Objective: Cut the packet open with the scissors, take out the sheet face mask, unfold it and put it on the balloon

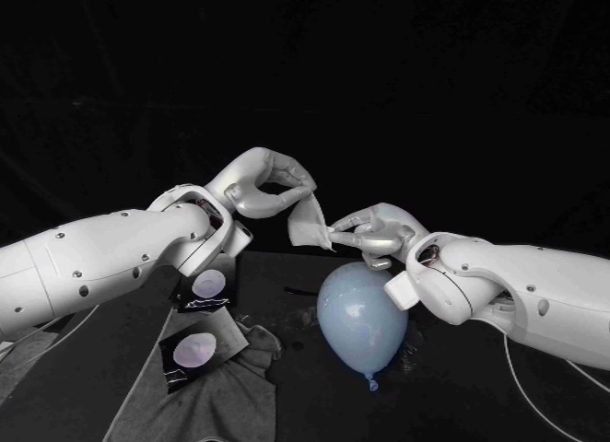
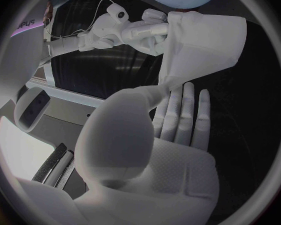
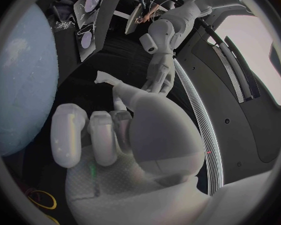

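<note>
Mask is hanging just over the balloon near the tabletop's middle. Left hand and right hand are each pinching an edge. It is looking thin, floppy, easy to tear; gentle corner holds are seeming safest.

Sheet mask hangs between left hand and right hand, above the balloon. Balloon lies on table under right hand. Packet pieces lie left of it.

You have a black table in front (a grey cloth lies across its near left), darkness behind it.
</note>
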{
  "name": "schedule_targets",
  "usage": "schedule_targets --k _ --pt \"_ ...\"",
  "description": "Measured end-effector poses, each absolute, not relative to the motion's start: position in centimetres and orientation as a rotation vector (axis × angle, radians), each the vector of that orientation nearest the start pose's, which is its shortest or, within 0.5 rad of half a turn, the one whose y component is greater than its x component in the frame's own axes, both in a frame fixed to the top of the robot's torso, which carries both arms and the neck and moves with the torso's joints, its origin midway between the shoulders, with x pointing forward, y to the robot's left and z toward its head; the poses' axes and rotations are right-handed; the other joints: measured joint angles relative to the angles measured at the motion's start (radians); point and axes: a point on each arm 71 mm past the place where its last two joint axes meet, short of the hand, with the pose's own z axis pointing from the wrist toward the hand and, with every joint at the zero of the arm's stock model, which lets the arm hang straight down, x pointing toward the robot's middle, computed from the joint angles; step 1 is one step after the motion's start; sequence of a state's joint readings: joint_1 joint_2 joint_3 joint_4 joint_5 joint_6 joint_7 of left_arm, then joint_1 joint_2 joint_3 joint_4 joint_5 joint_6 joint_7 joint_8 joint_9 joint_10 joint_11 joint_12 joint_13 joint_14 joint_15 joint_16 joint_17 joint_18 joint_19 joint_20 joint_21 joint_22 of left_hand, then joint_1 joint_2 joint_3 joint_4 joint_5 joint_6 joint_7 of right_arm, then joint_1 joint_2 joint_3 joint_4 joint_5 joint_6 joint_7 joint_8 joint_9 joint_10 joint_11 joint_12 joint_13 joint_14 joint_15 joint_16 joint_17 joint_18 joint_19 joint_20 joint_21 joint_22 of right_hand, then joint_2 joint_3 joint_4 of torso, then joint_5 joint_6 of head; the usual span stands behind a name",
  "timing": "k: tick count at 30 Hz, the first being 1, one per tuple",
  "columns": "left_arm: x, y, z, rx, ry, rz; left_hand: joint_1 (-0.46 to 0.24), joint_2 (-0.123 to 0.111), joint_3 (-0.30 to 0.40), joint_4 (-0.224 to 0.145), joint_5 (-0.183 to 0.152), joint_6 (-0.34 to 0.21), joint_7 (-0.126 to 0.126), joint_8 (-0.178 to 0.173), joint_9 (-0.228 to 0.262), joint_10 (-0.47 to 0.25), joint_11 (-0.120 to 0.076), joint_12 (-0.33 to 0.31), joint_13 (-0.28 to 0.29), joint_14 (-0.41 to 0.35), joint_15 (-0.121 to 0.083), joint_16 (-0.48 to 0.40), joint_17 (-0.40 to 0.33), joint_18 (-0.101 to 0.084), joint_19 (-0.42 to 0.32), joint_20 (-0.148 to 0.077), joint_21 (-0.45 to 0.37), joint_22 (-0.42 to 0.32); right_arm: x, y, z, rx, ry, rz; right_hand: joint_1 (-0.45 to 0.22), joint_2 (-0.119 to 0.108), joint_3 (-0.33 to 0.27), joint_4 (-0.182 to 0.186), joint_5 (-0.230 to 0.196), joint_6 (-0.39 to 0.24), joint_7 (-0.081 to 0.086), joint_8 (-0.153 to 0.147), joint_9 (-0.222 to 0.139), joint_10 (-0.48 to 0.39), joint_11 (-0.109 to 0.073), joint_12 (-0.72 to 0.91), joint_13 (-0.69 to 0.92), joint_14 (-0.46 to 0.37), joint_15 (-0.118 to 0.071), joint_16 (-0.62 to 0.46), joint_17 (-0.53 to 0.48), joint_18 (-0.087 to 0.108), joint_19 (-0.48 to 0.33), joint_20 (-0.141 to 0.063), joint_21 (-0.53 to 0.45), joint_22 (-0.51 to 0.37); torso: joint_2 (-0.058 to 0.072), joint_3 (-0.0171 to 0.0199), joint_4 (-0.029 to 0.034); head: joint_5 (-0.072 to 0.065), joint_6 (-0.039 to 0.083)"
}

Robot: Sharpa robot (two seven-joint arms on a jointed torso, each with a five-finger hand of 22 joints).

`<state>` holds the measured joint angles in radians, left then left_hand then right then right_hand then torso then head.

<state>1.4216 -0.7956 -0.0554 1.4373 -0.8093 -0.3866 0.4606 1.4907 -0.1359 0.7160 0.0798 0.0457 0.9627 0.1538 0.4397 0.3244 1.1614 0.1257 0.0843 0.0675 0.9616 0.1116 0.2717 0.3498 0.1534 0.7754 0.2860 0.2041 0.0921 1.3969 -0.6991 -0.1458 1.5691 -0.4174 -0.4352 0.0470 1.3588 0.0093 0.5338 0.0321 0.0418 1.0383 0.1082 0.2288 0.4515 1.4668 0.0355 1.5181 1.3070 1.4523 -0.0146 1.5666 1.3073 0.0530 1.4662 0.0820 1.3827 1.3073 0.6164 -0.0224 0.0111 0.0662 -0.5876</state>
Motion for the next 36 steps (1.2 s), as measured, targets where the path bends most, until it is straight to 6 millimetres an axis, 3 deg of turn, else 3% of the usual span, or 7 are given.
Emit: schedule_targets --k 6,22,36 --pt "51.6 19.4 -6.0 -0.03 1.251 -1.271 0.0 0.0 0.0 0.0 0.0 0.0 0.0 0.0 0.0 0.0 0.0 0.0 0.0 0.0 0.0 0.0 0.001 0.0 0.0 0.0 0.0 0.001 49.3 -12.9 -12.9 0.651 1.683 1.274 -0.02 -0.007 0.02 -0.007 0.005 0.001 -0.002 0.019 0.0 -0.002 -0.006 0.0 0.001 0.0 0.0 0.0 0.0 0.0 0.0 -0.007 0.0 0.0 0.0 0.0 -0.0002 -0.002 0.001" --pt "50.1 19.9 -5.8 -0.034 1.251 -1.299 0.0 0.0 0.003 -0.003 -0.002 -0.001 0.0 0.003 0.0 0.0 0.0 0.0 0.0 0.0 0.0 0.0 0.001 0.0 0.0 0.0 0.0 0.001 50.5 -14.2 -13.1 0.688 1.655 1.195 -0.042 -0.019 0.053 -0.035 0.004 0.003 -0.006 0.027 0.0 0.0 -0.007 0.0 0.001 -0.003 -0.004 0.001 0.001 0.0 -0.001 -0.007 0.0 0.001 0.0 -0.0005 0.0009 -0.006 0.007" --pt "50.0 19.8 -5.7 -0.074 1.238 -1.321 0.0 0.0 0.003 -0.003 0.0 -0.003 -0.002 0.003 0.0 0.0 0.0 0.0 0.0 0.0 0.0 0.0 0.001 0.0 0.0 0.0 0.004 0.001 51.0 -14.5 -13.6 0.667 1.698 1.066 -0.053 -0.019 0.066 -0.042 0.002 0.001 -0.008 0.031 0.0 0.0 -0.007 -0.001 0.0 -0.003 -0.004 0.0 0.0 -0.001 -0.002 -0.008 0.0 0.0 0.0 -0.0006 0.0004 -0.005 0.008"
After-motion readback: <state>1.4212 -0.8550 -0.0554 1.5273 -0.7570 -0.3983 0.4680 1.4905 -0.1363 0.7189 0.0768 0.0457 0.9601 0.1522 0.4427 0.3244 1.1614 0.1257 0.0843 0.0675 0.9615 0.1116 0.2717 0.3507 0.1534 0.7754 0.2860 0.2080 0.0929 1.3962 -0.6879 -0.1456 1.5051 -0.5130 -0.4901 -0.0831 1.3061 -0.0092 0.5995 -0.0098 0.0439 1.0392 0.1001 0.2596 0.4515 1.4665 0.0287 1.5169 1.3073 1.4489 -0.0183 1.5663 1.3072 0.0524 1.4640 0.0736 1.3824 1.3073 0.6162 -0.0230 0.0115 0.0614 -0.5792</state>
